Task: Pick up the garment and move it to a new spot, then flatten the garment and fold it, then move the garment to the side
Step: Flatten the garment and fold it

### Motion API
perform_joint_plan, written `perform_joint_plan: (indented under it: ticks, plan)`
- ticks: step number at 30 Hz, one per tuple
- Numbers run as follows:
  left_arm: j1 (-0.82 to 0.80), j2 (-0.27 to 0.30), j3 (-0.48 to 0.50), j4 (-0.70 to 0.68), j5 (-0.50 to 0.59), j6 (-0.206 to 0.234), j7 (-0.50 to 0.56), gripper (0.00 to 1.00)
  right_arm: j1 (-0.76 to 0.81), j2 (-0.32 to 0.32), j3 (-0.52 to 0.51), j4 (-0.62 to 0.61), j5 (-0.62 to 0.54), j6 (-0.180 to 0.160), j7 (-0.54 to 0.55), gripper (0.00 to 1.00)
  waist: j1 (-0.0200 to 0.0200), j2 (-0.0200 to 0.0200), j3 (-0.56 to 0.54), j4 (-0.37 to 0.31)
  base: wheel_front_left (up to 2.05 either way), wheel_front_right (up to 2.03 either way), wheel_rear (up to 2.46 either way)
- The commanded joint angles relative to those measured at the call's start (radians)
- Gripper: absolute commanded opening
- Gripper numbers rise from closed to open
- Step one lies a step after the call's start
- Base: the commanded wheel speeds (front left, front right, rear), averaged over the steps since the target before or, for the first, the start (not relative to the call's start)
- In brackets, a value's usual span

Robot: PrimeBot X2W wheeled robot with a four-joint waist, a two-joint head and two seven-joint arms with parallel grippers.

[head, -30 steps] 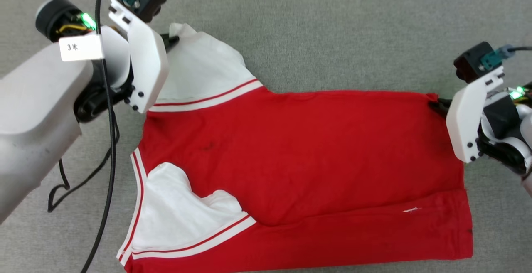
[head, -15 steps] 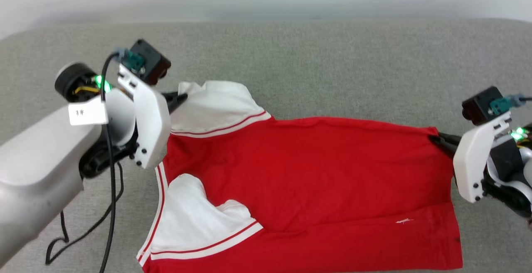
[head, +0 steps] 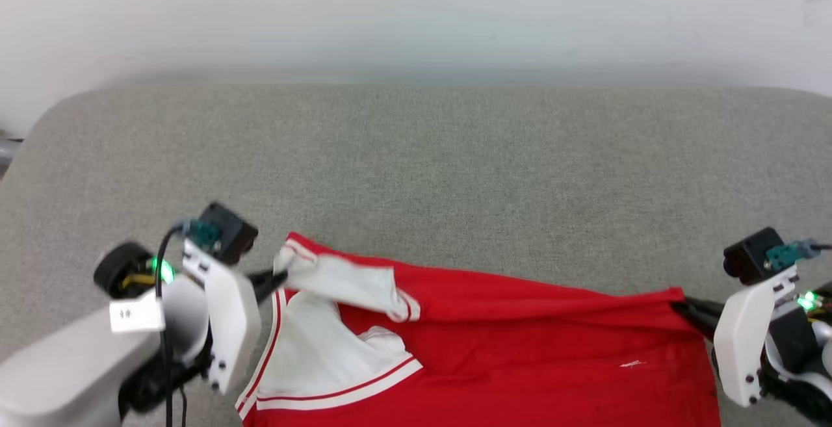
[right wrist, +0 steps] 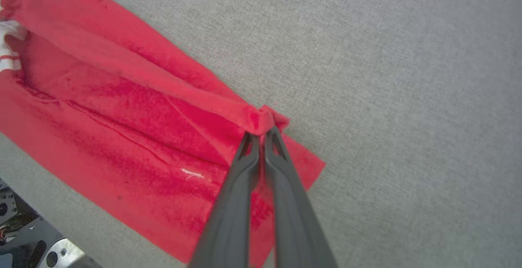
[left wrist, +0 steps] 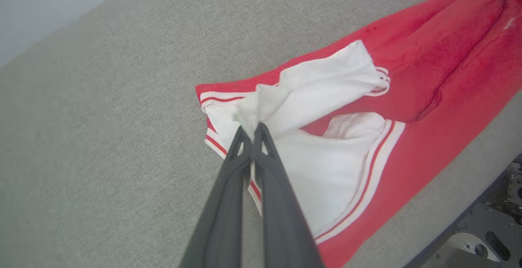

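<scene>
Head view, broad grey woven fabric surface [head: 455, 154], bright red soft T-shirt with white striped-trim sleeves [head: 520, 336] lying along its near edge, left gripper [head: 278, 277] pinched tight on a lifted white sleeve, right gripper [head: 679, 308] clamped on the bunched red hem corner.

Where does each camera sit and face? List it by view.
Head view: on the head, looking down at the garment on the grey surface; left gripper and right gripper at lower corners.
Left wrist view: from that wrist along shut fingers pinching the white sleeve.
Right wrist view: from that wrist along shut fingers pinching a red corner.
Shared: the garment.
</scene>
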Motion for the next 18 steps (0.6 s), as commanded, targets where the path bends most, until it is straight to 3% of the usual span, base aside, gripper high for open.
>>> perform_joint_plan:
  ticks: [1,10,18]
  plan:
    - [0.026,0.009,-0.003,-0.008,-0.005,0.009,-0.008,0.0,0.021,0.0,-0.007,-0.006,0.001,-0.001,0.001,0.0,0.0001,0.0,-0.011,-0.001,0.0,0.0,0.0]
    - [0.213,0.056,-0.025,-0.086,-0.055,0.097,-0.053,0.0,0.156,-0.011,-0.057,-0.047,0.012,-0.001,0.011,0.0,0.0001,0.0,-0.031,0.007,0.0,0.0,0.0]
    - [0.296,0.019,-0.036,-0.049,-0.09,0.102,-0.066,0.0,0.226,0.02,-0.064,-0.03,0.006,-0.001,0.039,0.0,0.0001,0.0,-0.009,0.011,0.0,0.0,0.0]
